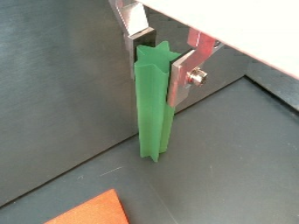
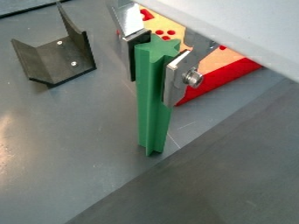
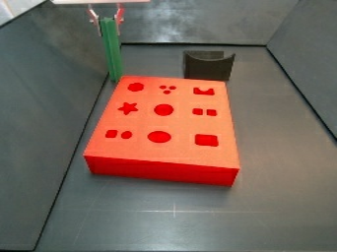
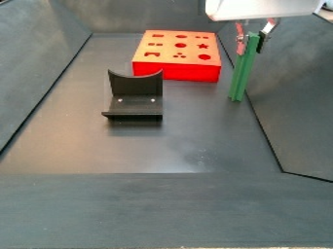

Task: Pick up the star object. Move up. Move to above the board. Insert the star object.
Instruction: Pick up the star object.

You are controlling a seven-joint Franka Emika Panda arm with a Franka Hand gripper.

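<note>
Closest to us in both wrist views, the gripper [image 1: 163, 54] clenches the top of the star object [image 1: 155, 105], which stands upright beside the board [image 3: 165, 123]. We see the fixture [image 4: 132, 95] at the board's twelve o'clock in a side view. Dark grey floor and walls surround everything.

gripper [image 3: 105, 17]: upper body cut off by the frame edge
board [image 1: 91, 213]: shows whole in the side views
star object [image 3: 110, 51]: whether its foot touches the floor, unclear
</note>
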